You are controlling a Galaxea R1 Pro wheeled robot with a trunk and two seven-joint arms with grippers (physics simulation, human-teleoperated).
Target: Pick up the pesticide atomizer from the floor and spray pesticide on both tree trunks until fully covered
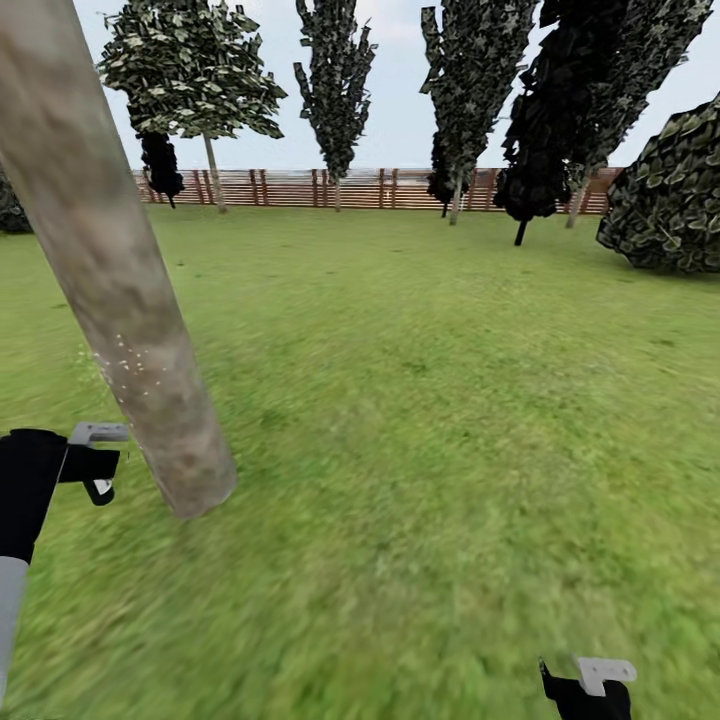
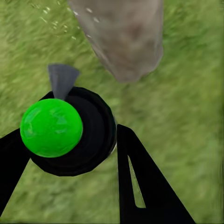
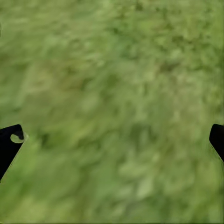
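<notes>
Beside the thick pale grey-brown mottled tree trunk (image 1: 110,270), the left tool (image 2: 70,140) is clamped on a round dark atomizer bottle with a bright green cap (image 2: 70,133), held just short of the trunk's base. Whitish pesticide specks (image 1: 125,360) dot the bark. The right tool (image 3: 112,140) hangs spread wide over green lawn (image 1: 450,400).

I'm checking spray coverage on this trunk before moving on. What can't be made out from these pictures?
- Tree trunk: its top is cut off by the head view's upper edge; its far side is hidden by the trunk itself.
- Pesticide: specks too small to judge coverage.
- Pesticide atomizer: in the left wrist view its body is hidden under its own cap, between the left end effector's fingers.
- Right end effector: cut off by the head view's bottom edge.
</notes>
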